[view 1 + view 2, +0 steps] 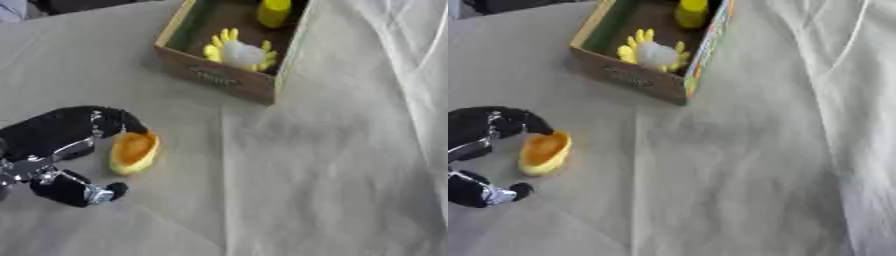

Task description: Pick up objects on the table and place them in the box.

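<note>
The left hand [61,150] is above the cloth-covered tabletop [306,190], well short of the cardboard box [219,77], toward the left. Its fingers [122,122] curl over the far end of a yellow-orange cup-like object [133,151], touching its rim, while the thumb [96,192] stays apart from it nearer the robot. Inside the box sit a yellow-and-white flower-shaped toy [240,52] and, behind it, a yellow object [274,12].

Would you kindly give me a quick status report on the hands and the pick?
Left robot hand curled beside yellow cup, fingertip at its rim. Right hand not in view. Box holds a yellow-and-white toy and a yellow bottle. Path to box open.
</note>
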Controlling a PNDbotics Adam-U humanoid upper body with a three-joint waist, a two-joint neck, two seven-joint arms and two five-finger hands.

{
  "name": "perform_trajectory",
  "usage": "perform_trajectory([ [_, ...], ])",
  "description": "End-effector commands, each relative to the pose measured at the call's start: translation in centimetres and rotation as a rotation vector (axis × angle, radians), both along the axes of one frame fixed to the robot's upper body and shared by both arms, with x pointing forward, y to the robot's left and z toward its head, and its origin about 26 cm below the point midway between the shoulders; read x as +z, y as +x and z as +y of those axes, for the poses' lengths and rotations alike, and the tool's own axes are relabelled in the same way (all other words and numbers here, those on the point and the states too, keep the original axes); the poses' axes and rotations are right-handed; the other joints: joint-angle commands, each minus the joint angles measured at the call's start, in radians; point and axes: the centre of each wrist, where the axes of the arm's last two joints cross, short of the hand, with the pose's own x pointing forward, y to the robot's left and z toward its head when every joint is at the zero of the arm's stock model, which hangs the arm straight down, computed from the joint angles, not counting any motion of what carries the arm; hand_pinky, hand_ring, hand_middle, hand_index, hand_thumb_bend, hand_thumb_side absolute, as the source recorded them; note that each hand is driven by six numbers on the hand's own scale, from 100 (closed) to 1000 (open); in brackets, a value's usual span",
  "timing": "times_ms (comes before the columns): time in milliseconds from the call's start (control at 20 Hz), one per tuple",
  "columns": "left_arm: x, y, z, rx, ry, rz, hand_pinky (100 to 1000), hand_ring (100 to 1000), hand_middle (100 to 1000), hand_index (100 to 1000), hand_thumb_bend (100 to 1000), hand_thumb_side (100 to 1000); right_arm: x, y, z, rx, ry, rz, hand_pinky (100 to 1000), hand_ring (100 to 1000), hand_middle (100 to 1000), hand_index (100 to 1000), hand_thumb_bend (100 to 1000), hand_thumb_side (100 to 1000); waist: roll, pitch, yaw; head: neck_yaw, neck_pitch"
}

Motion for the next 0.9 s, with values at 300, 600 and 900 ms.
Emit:
perform_trajectory([
  [300, -0.7, 1.0, 0.5, 0.057, 0.069, 0.006, 853, 851, 803, 893, 433, 100, 0.9, -0.4, 0.1, 0.005, -0.010, -0.031, 893, 1000, 671, 865, 100, 590, -0.010, -0.019, -0.002, 0.010, -0.011],
  [600, -1.6, 1.6, 0.9, 0.092, 0.090, 0.012, 828, 838, 797, 879, 399, 114, 0.9, -0.4, 0.1, 0.009, -0.011, -0.031, 893, 1000, 669, 865, 100, 590, -0.012, -0.017, -0.002, 0.015, -0.014],
  [900, -2.6, 2.5, 1.2, 0.113, 0.103, 0.021, 789, 812, 776, 859, 386, 100, 0.9, -0.4, 0.2, 0.014, -0.012, -0.031, 893, 1000, 668, 865, 100, 590, -0.012, -0.016, -0.006, 0.017, -0.020],
])
